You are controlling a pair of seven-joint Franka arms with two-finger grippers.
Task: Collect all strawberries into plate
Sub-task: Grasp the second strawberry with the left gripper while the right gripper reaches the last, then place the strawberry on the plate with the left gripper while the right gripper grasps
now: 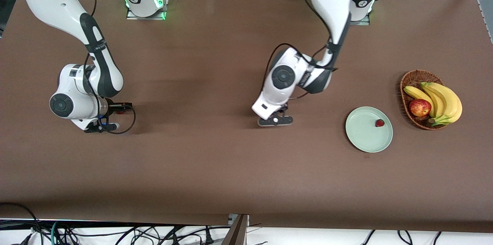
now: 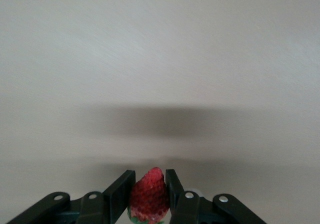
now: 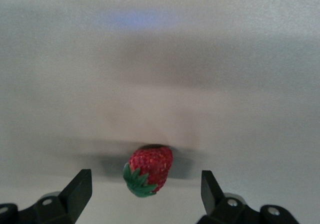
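Red strawberry (image 1: 379, 123) already on the plate (image 1: 364, 137); left gripper (image 2: 149, 191) clamps a second mid-bench; right gripper (image 3: 145, 186) spread wide around a third, ungrasped.

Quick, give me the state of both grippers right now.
Left gripper: shut on a strawberry, low over the table's middle.
Right gripper: open around a second strawberry lying on the table, not gripping it.

I see glossy white arm shells with dark grey joint bands, black round joint caps, looping black cables, green-lit bases.
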